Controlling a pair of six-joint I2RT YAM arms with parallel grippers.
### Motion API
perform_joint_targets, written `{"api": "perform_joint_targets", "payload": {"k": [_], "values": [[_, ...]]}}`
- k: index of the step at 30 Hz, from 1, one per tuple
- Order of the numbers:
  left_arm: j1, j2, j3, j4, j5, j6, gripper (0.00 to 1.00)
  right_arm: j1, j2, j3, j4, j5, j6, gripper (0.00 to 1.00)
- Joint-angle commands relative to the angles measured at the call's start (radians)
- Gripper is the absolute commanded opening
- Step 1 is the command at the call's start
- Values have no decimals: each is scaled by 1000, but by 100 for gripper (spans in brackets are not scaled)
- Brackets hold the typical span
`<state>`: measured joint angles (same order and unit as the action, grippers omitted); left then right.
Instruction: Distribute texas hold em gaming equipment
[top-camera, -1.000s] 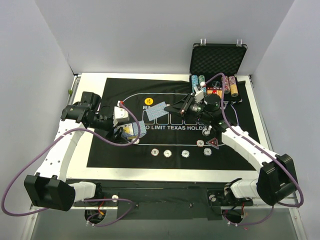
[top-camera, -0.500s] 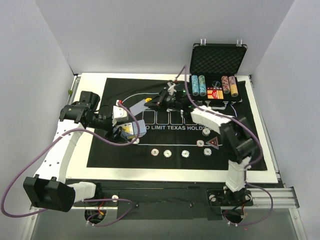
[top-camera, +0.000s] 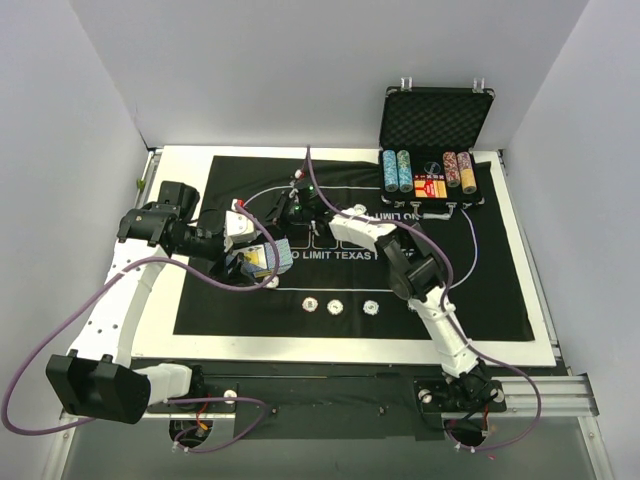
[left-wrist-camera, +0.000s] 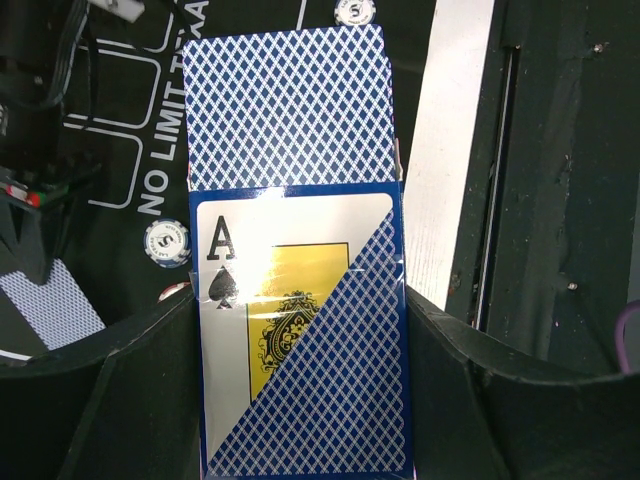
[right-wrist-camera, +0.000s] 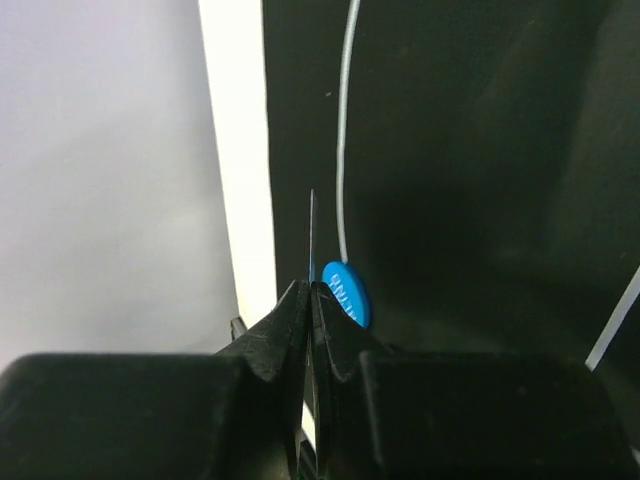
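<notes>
I've swung my right gripper (right-wrist-camera: 310, 287), clamped edge-on on one card (right-wrist-camera: 311, 225), across toward the mat's (top-camera: 480, 300) far edge for dealing, while my left gripper (left-wrist-camera: 300, 350) grips the deck (left-wrist-camera: 285, 110).

Left arm (top-camera: 125, 305) reaches over the mat's (top-camera: 220, 300) left side, a blue card pack (top-camera: 262, 262) at its jaws. Right arm (top-camera: 437, 322) stretches across to the mat's far centre. We note three chips (top-camera: 337, 305) in a near row; open case (top-camera: 436, 118) far right, chip stacks (top-camera: 397, 170) in its base.
</notes>
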<state>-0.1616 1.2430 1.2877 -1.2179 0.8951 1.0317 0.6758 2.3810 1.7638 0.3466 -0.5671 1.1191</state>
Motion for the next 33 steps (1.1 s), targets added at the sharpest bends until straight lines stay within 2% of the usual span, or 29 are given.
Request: {"api": "perform_joint_targets", "payload": {"k": [1,7,9,11,12,14,21,27,30,33], "values": [[5,-34,48,-3,57,13,12,13,69,109,-61,15,-25,0],[7,-42,41,-8,53,16,12,18,107,152,-73,44,-24,2],[5,-43,41,-8,53,13,12,22,115,177,-119,36,-45,9],[7,-45,38,-8,51,13,12,24,98,169,-149,38,-64,21],[7,-48,35,-6,50,13,12,24,81,148,-150,36,-68,32],[7,-50,27,-8,50,13,12,21,44,113,-150,35,-87,41],[5,-59,13,-2,53,11,12,-15,-46,69,-110,9,-62,51],[5,-57,19,0,47,5,12,-53,-184,16,-118,-17,-61,60],[5,-57,15,0,41,10,12,-76,-311,-84,-83,-22,-58,70],[7,-56,13,-6,41,16,12,-97,-466,-225,-69,-19,-77,85]]}}
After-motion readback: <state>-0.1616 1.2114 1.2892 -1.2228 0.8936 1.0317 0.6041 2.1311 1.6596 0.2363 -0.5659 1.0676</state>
